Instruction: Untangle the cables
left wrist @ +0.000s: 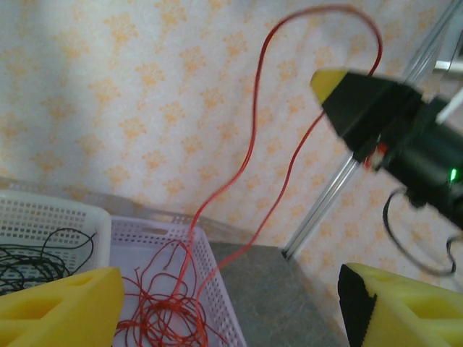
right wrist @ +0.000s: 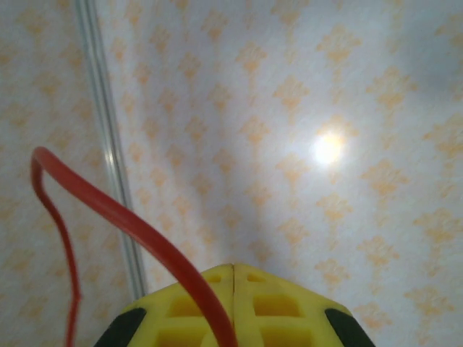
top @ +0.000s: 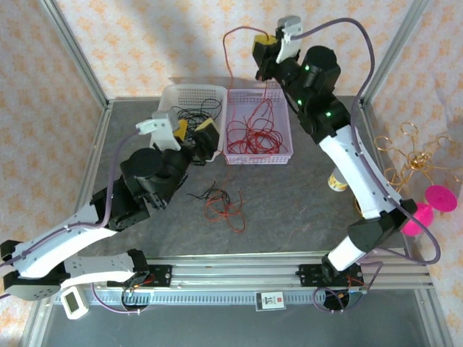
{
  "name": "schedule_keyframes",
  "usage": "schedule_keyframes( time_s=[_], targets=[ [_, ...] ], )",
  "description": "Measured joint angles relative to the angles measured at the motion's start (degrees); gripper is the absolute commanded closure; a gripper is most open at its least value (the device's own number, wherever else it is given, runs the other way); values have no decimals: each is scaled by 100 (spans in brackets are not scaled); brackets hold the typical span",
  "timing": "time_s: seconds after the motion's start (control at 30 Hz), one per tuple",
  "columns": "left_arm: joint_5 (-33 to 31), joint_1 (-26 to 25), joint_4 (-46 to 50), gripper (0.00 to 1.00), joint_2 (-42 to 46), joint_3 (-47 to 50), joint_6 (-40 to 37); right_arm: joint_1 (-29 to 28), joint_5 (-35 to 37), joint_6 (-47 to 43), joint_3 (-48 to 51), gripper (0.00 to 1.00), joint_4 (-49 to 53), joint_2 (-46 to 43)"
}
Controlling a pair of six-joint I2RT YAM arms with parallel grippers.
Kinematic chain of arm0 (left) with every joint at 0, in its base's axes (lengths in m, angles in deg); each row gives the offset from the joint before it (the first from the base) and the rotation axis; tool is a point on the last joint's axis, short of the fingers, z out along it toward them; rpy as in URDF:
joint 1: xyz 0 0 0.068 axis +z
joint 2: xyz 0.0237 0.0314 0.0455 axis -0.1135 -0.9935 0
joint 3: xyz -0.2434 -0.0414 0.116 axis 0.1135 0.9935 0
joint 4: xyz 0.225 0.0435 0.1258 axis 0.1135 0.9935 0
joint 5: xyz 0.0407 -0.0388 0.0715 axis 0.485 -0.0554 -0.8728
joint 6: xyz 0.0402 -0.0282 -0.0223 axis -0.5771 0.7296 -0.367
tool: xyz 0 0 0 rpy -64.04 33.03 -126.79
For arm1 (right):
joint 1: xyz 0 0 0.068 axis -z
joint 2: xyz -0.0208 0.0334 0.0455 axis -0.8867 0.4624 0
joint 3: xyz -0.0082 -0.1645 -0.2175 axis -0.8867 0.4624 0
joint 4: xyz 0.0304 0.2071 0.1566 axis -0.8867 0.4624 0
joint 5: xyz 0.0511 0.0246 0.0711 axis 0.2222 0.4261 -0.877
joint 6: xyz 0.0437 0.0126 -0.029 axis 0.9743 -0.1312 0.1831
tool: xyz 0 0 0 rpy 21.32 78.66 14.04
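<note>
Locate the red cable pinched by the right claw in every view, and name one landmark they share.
Top external: the red cable arcs left from the right claw at upper centre, then drops into the lavender basket.
Left wrist: the cable climbs from the basket through the middle to the top edge.
Right wrist: the cable sweeps from left centre down into the claw at the bottom.
Shared landmark: the right claw, shut on the cable.

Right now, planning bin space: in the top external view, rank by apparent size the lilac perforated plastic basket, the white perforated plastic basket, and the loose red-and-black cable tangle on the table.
1. Lilac perforated plastic basket and white perforated plastic basket: look alike, the white one partly hidden, so unranked.
2. Red-and-black cable tangle: smallest.
</note>
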Motion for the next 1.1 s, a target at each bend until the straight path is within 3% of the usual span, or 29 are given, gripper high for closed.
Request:
schedule_keyframes(
  time_s=[0.23,0.53,0.8,1.1],
  targets=[
    [170,-2,166,27,483,1106,625,238,743,-66,-1067,100,31,1045],
    [341,0,584,33,942,2120,1552,767,820,289,-1377,100,385,2468],
    [376,0,748,33,1064,2356,1915,780,881,739,-404,100,337,2640],
    [376,0,752,34,1086,2481,2052,859,866,1235,1438,100,66,2640]
  ],
)
